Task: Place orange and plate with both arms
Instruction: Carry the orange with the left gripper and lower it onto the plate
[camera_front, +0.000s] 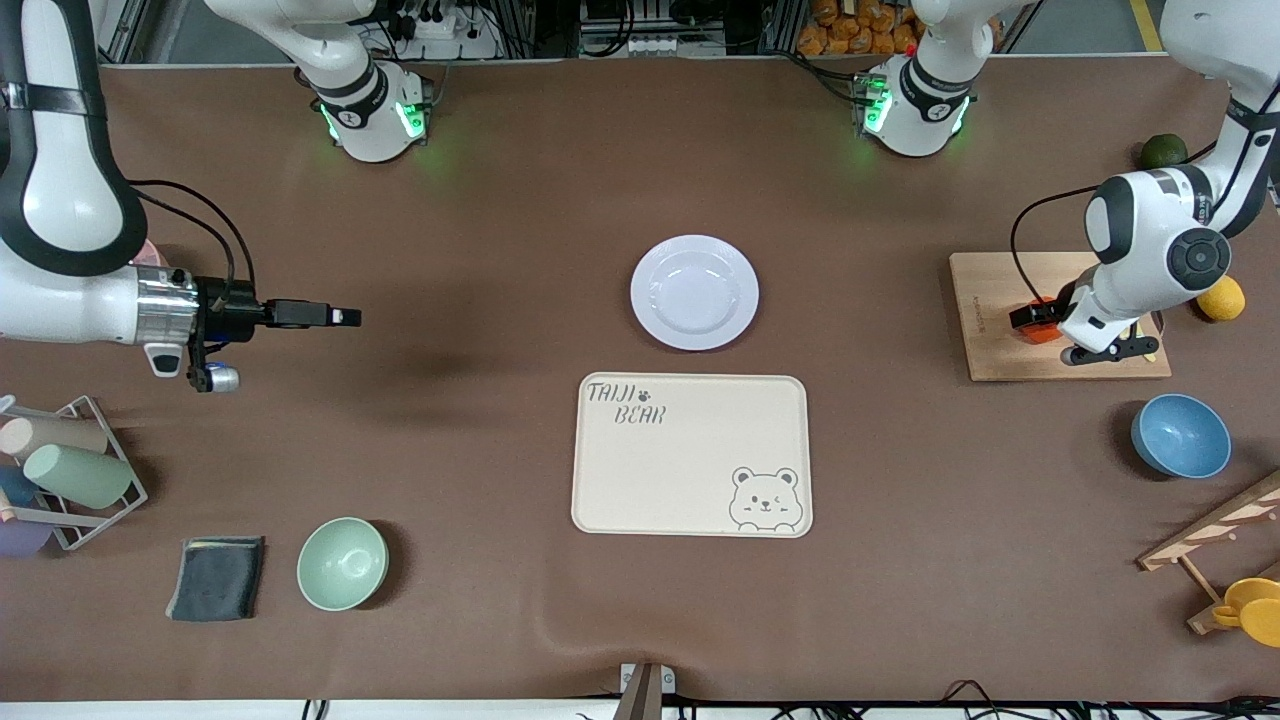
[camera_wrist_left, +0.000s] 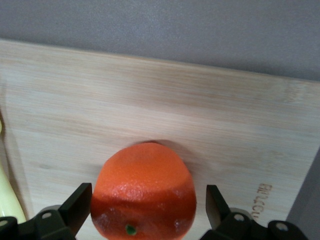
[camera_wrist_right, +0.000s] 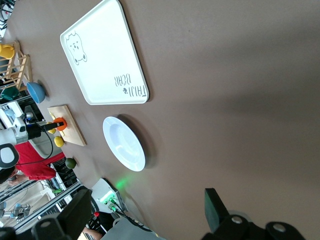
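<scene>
On the wooden board (camera_front: 1000, 320), at the left arm's end of the table, sits the orange (camera_wrist_left: 144, 192). The left gripper (camera_wrist_left: 145, 205) is down around it. Its 2 black fingers (camera_wrist_left: 77, 205) are spread wide, 1 on each side of the fruit, and they do not squeeze it yet. It looks like the grab is just about to happen.

The plate (camera_front: 694, 292) lies flat on the brown table, well apart from the board, toward the middle. It is just beside the tray (camera_front: 692, 455), a little farther from the front camera than the tray. Nothing holds it.

The right gripper (camera_front: 335, 317) hangs in the air over bare table, well apart from the plate, toward the right arm's end. Its fingers are spread too and hold nothing. This arm seems to wait.

So none of the job looks done. I think both things still need to be picked up and put down, likely on the tray.

The orange is round, a bit flat, bright red-orange, with bumpy skin and a tiny green dot. The board is pale wood with fine lines and looks smooth. The plate is round, white and shiny, with a wide rim. The tray is cream, with round corners and a bear drawing.
</scene>
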